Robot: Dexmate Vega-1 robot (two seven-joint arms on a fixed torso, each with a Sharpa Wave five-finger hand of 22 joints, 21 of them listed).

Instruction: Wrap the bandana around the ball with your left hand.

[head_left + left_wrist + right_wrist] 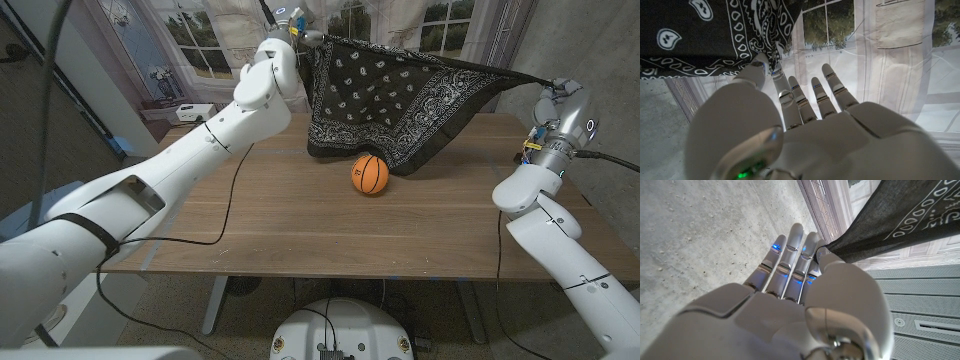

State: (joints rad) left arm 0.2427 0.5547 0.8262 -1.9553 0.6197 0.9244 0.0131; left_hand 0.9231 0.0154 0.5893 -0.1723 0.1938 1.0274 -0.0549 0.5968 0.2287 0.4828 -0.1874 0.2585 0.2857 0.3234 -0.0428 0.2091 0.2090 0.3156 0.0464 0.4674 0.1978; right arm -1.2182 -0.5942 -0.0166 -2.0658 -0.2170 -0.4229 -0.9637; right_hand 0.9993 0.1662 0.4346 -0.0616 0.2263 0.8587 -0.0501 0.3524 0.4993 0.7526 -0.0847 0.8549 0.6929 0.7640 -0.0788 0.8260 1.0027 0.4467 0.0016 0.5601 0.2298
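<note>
Fingertips [771, 70] of our left hand [290, 20] pinch one corner of the bandana [395, 95], thumb against a finger, while the other fingers reach out straight and apart. We hold that corner high above the far left of the table [300, 215], and we judge this keeps the cloth spread and off the wood so it can come down over the ball [370, 173]. Moving right, the bandana hangs as a wide black sheet with white paisley, its lowest point drooping just behind the ball, which sits on the table near the middle (whether cloth and ball touch we cannot tell). Further right, our right hand [556, 100] clamps the opposite corner between thumb and fingers [812, 247], pulling the top edge taut; this looks like a stretch that frees the left hand to lead the wrap. Both pinch points are tiny in the head view, and the bandana's rear fold hides the table behind it.
</note>
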